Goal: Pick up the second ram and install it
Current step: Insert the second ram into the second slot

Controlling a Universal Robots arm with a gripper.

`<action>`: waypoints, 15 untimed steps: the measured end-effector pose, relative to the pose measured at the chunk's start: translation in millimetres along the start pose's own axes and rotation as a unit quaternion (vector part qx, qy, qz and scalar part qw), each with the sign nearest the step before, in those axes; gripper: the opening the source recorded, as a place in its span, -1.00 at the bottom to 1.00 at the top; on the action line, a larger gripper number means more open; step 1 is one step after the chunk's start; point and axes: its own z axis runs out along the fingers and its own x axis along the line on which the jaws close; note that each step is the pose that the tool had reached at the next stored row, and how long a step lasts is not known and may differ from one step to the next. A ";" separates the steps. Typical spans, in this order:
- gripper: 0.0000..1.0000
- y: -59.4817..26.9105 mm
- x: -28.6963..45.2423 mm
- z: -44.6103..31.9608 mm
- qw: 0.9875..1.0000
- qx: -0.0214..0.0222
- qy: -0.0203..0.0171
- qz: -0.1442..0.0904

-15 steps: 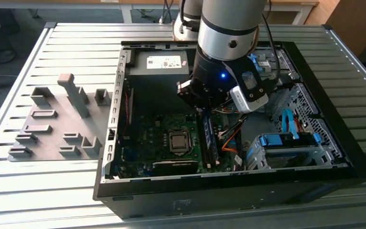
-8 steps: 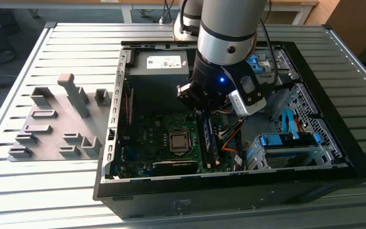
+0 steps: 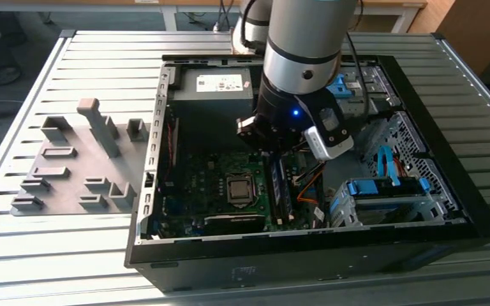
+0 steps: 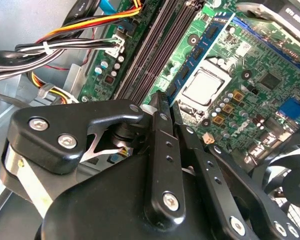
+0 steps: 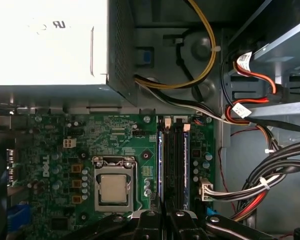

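The second ram [image 3: 277, 188] is a slim blue-green stick with black chips. It is held upright in my gripper above the motherboard, also seen in both wrist views [image 4: 200, 50] [image 5: 161, 160]. My gripper [image 3: 272, 156] reaches down into the open computer case, holding one end of that stick. In both wrist views the black fingers sit pressed close together [image 4: 167, 102] [image 5: 165, 215] with the stick between them. The tips touch the stick.
The CPU [image 5: 112, 187] lies beside the slots, and the power supply [image 3: 215, 83] fills the case's far end. Cable bundles [image 4: 65, 45] run along the other side of the slots. Blue drive-bay clips [image 3: 381, 188] sit at the exterior view's right. Grey holder blocks [image 3: 74, 166] stand outside the case.
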 end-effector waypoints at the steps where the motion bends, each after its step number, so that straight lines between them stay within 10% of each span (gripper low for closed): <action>1: -0.72 -0.3 -0.1 1.5 1.000 0.000 0.000 0.000; 15: -0.72 -1.7 -3.5 8.0 1.000 0.000 0.000 0.000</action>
